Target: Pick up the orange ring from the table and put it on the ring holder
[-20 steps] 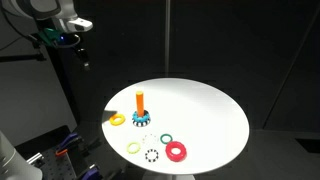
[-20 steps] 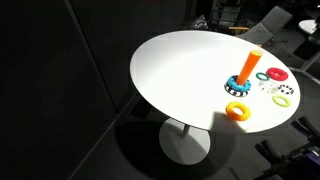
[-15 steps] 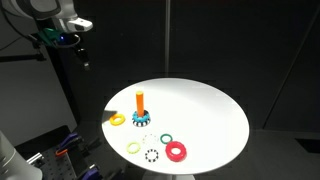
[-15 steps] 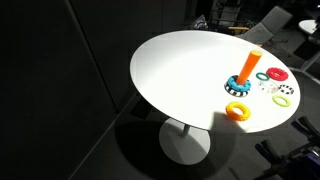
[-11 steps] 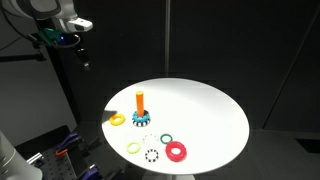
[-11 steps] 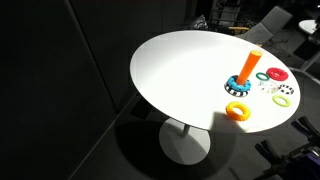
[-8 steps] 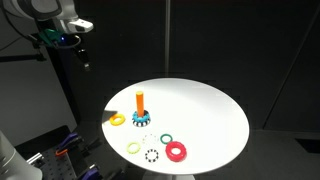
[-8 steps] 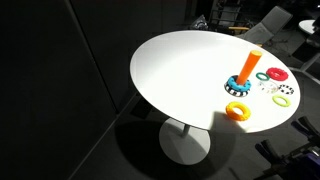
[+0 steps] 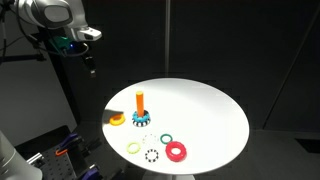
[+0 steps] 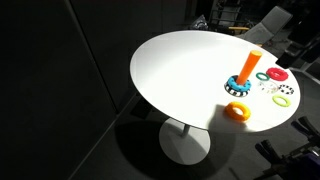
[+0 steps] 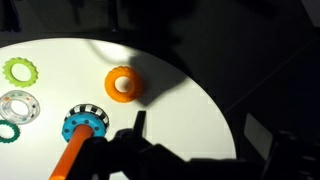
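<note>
— Where does the orange ring point(image 9: 117, 120) lie?
— Flat on the round white table point(image 9: 205, 105), close to its left edge in an exterior view. It sits just left of the ring holder point(image 9: 140, 108), with a small gap between ring and base. Nothing grips it.
— And the holder itself?
— It stands upright, an orange peg on a toothed blue-teal base, left of the table's middle.
— What about the gripper point(image 9: 90, 66)?
— It hangs from the arm point(image 9: 50, 15) at the upper left of that view, high above the tabletop and well apart from the ring. In the wrist view its two dark fingers point(image 11: 139, 122) stand spread wide with nothing between them. The orange ring shows beyond them, and the holder's base lies by the left finger.
— Which other rings does the table carry?
— A yellow-green ring point(image 9: 133, 147), a white ring point(image 9: 151, 155), a green ring, a red ring and a black-and-white ring. All lie flat on the near side of the holder.
</note>
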Available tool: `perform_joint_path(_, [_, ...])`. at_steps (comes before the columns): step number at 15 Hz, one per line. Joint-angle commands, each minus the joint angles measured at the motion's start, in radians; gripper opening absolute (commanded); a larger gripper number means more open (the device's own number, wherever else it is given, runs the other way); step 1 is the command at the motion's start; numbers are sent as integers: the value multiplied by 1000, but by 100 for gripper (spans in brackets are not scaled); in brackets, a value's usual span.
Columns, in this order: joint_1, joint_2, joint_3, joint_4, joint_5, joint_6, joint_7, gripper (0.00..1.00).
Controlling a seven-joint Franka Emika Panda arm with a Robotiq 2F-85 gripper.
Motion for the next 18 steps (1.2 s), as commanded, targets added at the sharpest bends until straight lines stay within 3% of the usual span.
perform_joint_path(1, [-19, 57, -12, 5, -27, 51, 29, 100])
perform_joint_path(12, [-76, 220, -39, -19, -71, 275, 89, 100])
perform_joint_path(18, [-91, 287, -56, -12, -133, 297, 141, 100])
